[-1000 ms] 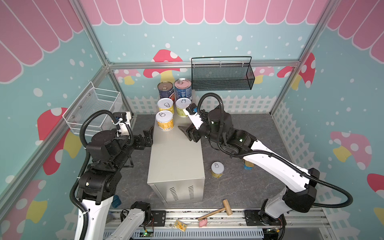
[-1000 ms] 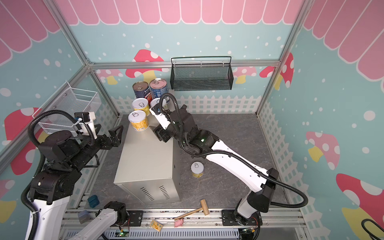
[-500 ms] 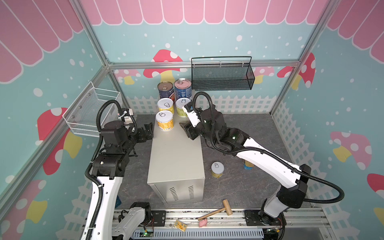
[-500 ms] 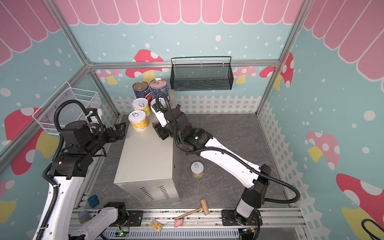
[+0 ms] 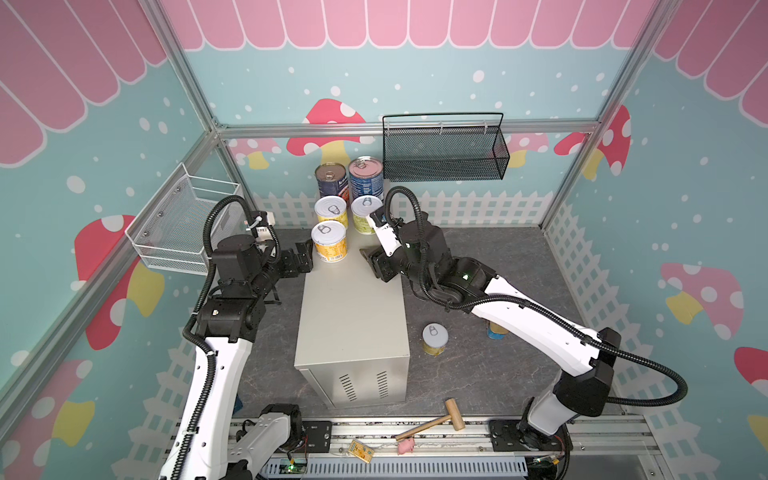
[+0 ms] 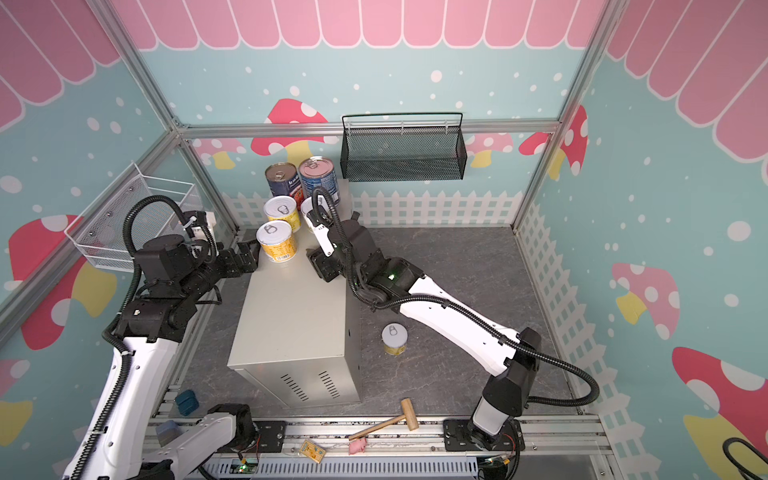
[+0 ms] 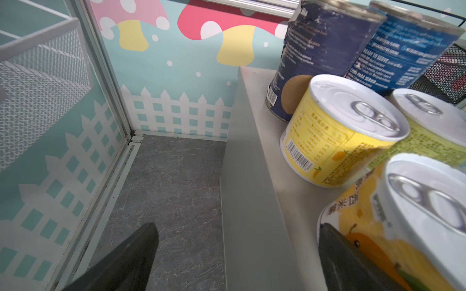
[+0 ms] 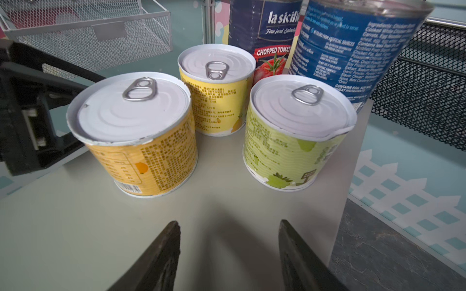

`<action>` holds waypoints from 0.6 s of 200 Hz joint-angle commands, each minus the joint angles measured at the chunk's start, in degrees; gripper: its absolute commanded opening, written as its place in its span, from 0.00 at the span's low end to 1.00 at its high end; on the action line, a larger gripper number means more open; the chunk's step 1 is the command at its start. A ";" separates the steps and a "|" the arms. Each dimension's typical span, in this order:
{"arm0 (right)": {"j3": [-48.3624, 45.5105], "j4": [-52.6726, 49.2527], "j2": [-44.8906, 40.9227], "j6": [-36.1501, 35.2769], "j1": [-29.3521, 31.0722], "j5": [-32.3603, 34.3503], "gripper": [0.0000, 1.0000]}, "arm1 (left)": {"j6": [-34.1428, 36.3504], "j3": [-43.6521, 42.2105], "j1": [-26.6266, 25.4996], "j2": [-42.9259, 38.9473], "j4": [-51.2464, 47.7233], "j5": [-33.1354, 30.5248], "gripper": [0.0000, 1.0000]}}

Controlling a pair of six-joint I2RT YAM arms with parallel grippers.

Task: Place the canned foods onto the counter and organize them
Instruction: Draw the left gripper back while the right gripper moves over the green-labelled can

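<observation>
The beige counter (image 5: 353, 316) carries two tall dark-blue cans (image 5: 330, 178) (image 5: 365, 174) at its far end. In front of them stand two short yellow cans (image 5: 330, 210) (image 5: 365, 214) (image 5: 329, 241) and a short green one. A fourth short can (image 5: 435, 338) stands on the floor right of the counter. A yellow-and-blue tin (image 5: 496, 330) is mostly hidden under my right arm. My left gripper (image 5: 303, 257) is open at the counter's left edge, one finger (image 7: 335, 252) beside the nearest yellow can (image 7: 403, 221). My right gripper (image 8: 229, 226) hovers over the counter top, open and empty, facing the short cans (image 8: 131, 131).
A black mesh basket (image 5: 444, 153) hangs on the back wall and a white wire basket (image 5: 183, 232) on the left wall. A wooden mallet (image 5: 432, 422), a pink toy (image 5: 403, 446) and a yellow card (image 5: 360, 449) lie on the front rail.
My left arm has swung down and in, bringing its open gripper closer to the nearest yellow can. The right gripper has stayed about where it was over the counter.
</observation>
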 commanded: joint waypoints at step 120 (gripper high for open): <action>-2.50 0.38 -3.48 0.17 0.41 1.94 0.67 | -0.63 -1.96 0.37 1.02 3.16 3.47 0.99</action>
